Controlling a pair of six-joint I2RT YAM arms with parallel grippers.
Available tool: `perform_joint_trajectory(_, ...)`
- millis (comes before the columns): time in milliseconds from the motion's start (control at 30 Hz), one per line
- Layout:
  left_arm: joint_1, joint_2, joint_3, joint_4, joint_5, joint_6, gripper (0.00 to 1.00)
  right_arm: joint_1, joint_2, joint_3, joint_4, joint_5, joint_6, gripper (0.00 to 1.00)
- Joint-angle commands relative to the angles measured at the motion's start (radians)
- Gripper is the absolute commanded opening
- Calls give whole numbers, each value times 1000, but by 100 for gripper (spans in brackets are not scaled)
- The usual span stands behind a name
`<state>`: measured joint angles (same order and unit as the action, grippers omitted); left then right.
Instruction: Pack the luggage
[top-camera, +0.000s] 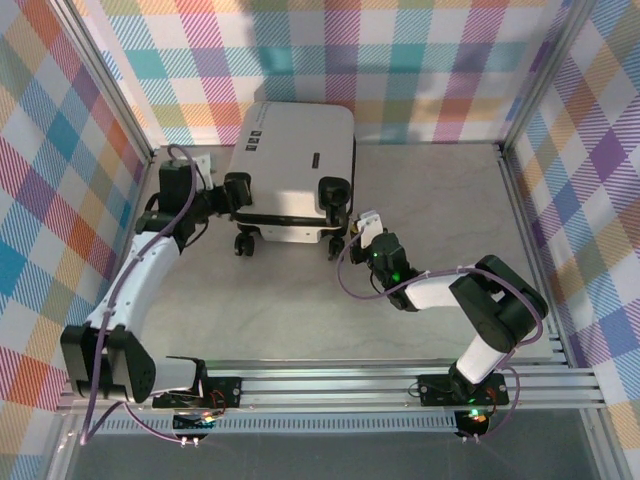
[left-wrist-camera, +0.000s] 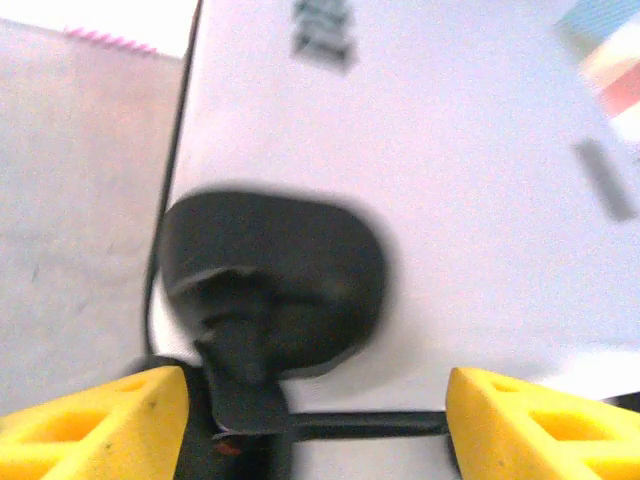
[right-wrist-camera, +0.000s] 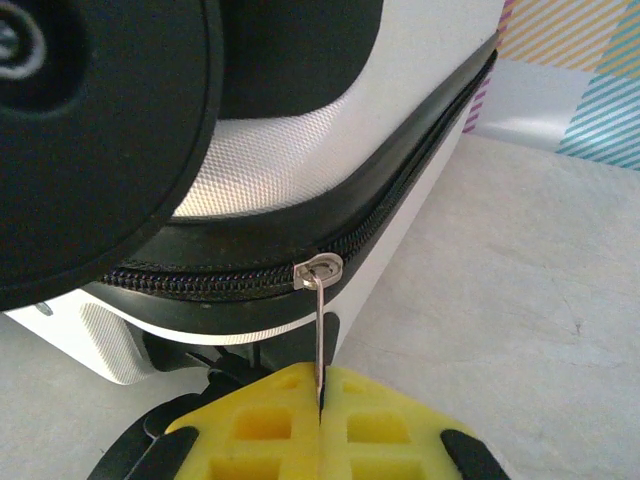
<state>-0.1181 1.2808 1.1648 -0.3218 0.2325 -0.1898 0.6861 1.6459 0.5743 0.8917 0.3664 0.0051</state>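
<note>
We see a pale, mottled grey tabletop (top-camera: 300, 310) spread across the middle of the overhead view. Plaid walls (top-camera: 420, 60) in pastel pink, teal, yellow and purple checks stand around it at nine, twelve and three o'clock, framed by silver metal posts (top-camera: 112, 95). Ribbed silver rails (top-camera: 330, 385) run across at six o'clock. The left gripper's white camera mount shows near ten o'clock.

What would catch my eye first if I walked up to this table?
The small white hard-shell suitcase lies flat at the back of the grey table, ringed by bright plaid walls. The right gripper, with yellow fingers, is pinched shut on the thin metal zipper pull at the case's near right corner. The left gripper stands open at a black wheel on the near left corner.
</note>
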Motion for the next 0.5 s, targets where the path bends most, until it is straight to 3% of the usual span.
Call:
perform_joint_trajectory(0, -72, -74, 58, -49, 1, -82, 71, 18, -30, 4, 14, -13, -8, 0)
perform_joint_trajectory(100, -167, -70, 72, -110, -32, -218, 71, 17, -37, -11, 32, -29, -8, 0)
perform_joint_trajectory(200, -338, -57, 58, -103, -132, -301, 71, 15, -35, -14, 38, -36, -14, 0)
perform_joint_trajectory(333, -511, 56, 138, -163, -251, -318, 72, 9, -32, -20, 55, -44, -15, 0)
perform_joint_trajectory(467, -601, 198, 229, -189, -293, -320, 73, -3, -37, -28, 61, -53, -8, 0)
